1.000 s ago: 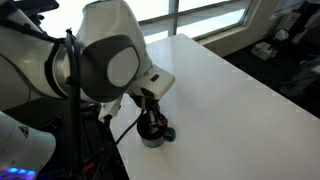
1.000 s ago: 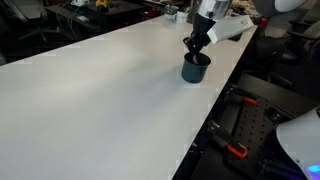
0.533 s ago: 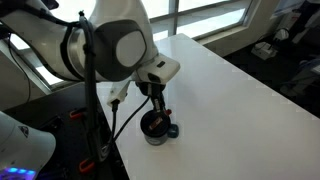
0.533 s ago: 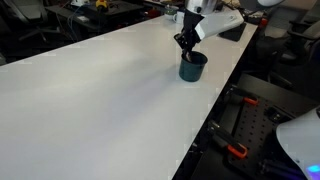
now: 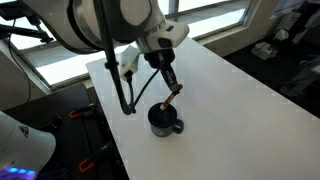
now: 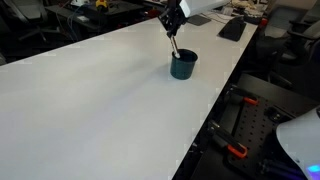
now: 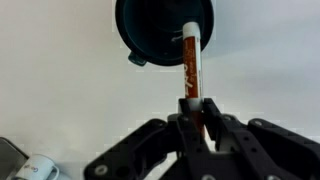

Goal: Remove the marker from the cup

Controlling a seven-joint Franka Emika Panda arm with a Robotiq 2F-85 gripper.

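White surface [image 5: 240, 90], long; window [image 5: 205, 12] behind (dark benches [image 6: 40, 20] beyond). Claw [image 7: 192, 118] clenched on marker [image 7: 189, 62], lower end over cup [image 7: 165, 30] mouth; cup near surface edge.

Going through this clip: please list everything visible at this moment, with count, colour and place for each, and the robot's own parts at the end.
Reddish-orange stick-shaped marker with white parts: one, held at its upper end, with its lower end over the cup's mouth. Whether it clears the rim cannot be told.
Dark navy round mug-style cup with a side handle: one, upright on the table near its edge, below the gripper.
Large white table: one, fills most of both exterior views.
Flat black thing: one, at the far end of the table. It is too small to identify.
White and grey robot arm: one, reaches over the table's edge.
Black gripper: one, above the cup, shut on the marker.
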